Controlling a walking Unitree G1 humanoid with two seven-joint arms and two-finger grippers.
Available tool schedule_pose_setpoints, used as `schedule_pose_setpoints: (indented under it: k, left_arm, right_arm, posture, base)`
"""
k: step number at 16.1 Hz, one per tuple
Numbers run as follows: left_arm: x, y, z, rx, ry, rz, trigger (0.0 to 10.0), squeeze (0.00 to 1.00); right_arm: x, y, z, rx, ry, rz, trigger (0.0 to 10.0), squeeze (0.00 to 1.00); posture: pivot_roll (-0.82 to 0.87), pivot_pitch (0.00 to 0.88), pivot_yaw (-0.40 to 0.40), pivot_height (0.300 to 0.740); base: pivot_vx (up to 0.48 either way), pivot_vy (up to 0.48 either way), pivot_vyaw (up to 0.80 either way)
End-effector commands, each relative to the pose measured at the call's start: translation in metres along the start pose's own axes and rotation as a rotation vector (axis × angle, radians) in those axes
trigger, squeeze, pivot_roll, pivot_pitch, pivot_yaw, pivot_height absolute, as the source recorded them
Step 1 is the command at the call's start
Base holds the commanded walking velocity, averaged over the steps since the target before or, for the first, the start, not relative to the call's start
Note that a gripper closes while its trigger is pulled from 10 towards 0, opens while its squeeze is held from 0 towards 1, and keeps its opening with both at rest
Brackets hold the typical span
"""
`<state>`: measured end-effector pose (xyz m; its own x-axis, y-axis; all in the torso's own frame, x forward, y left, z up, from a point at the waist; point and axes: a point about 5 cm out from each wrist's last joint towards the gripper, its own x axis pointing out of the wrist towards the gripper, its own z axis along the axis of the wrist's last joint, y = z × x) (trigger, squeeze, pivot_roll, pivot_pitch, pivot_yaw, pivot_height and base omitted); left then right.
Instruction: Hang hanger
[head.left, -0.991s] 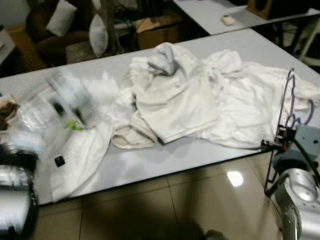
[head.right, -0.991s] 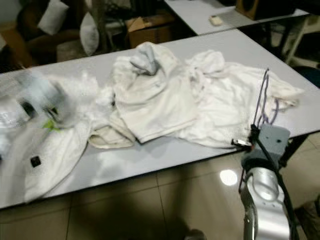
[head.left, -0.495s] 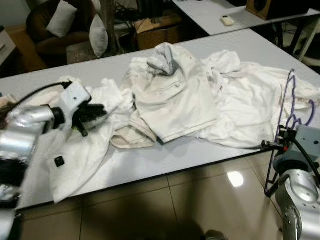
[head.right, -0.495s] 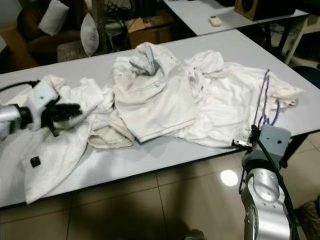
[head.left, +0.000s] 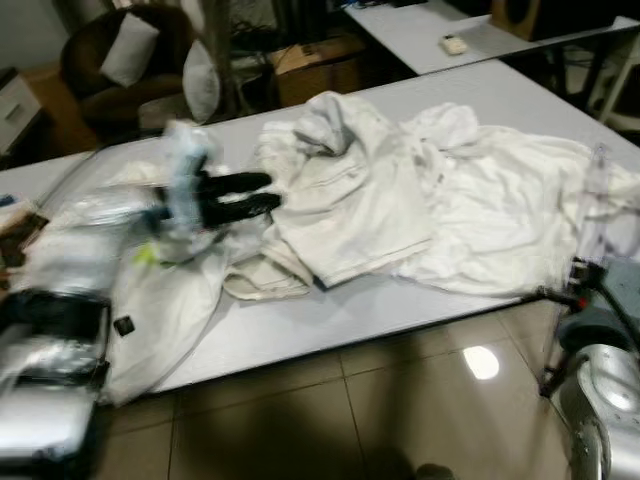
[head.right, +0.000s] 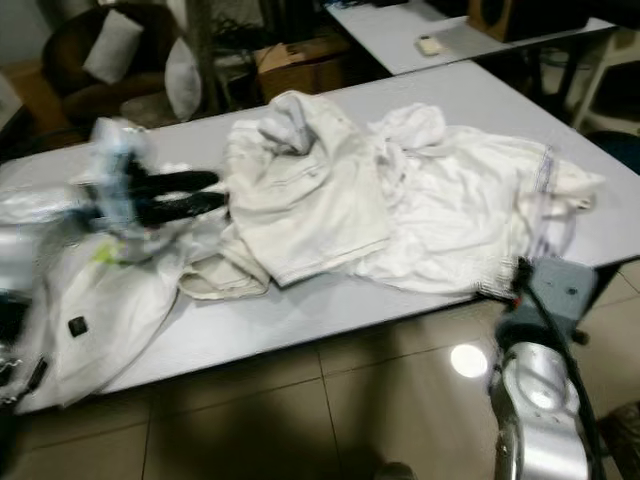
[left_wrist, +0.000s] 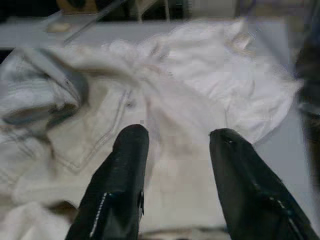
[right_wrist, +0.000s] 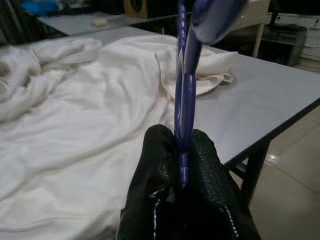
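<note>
A heap of white clothes lies across the grey table (head.left: 330, 320): a cream jacket with a grey collar (head.left: 340, 190) in the middle and a white shirt (head.left: 500, 210) to its right. My left gripper (head.left: 272, 191) hovers open just left of the jacket, blurred by motion. The left wrist view looks past the left gripper (left_wrist: 178, 135) down at the jacket fabric, nothing between the fingers. At the table's near right corner my right gripper (right_wrist: 181, 137) is shut on a thin purple hanger (right_wrist: 184, 75), which stands upright above it and looks faint and blurred (head.left: 600, 200).
A second grey table (head.left: 440, 25) with a small pale device (head.left: 455, 43) stands behind. A cardboard box (head.left: 315, 60) and a dark armchair with white pillows (head.left: 130, 60) sit beyond the far edge. Glossy tiled floor (head.left: 400, 400) runs along the near side.
My left arm has swung up and rightward over the clothes, its fingers now pointing at the cream jacket. The right gripper still holds the hanger at the table corner.
</note>
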<state>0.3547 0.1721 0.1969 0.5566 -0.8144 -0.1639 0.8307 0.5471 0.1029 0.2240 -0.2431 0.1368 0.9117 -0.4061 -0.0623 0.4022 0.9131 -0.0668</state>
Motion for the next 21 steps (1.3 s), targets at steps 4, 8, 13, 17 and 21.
schedule_pose_setpoints:
  k: [4,8,13,17,21]
  left_arm:
    - [0.042,-0.003,-0.029,0.065,0.148,0.162,10.0,0.66]
    - [0.048,-0.006,-0.058,0.267,0.369,0.182,10.0,0.0]
    - [0.049,0.007,-0.048,0.394,0.333,0.372,10.0,0.0]
    - [0.049,-0.002,-0.07,0.339,0.396,0.359,10.0,0.0]
    - [0.055,-0.013,-0.084,0.321,0.401,0.372,0.3,0.0]
  right_arm:
    - [-0.003,0.003,0.007,0.018,-0.023,0.005,10.0,0.0]
    - [-0.004,0.007,0.007,0.021,-0.018,0.007,10.0,0.0]
    - [-0.002,0.019,0.005,0.016,-0.008,0.066,10.0,0.0]
    - [-0.002,0.024,0.004,0.003,0.011,0.111,10.0,0.0]
    - [-0.002,0.029,0.006,-0.021,0.029,0.172,10.0,0.0]
  posture:
    - [-0.3,0.0,0.192,0.74]
    - [-0.31,0.0,0.198,0.74]
    - [-0.3,0.0,0.175,0.74]
    - [-0.3,0.0,0.132,0.74]
    - [-0.31,0.0,0.057,0.74]
  base:
    - [0.0,0.0,0.0]
    - [0.0,0.0,0.0]
    - [0.0,0.0,0.0]
    - [0.0,0.0,0.0]
    - [0.0,0.0,0.0]
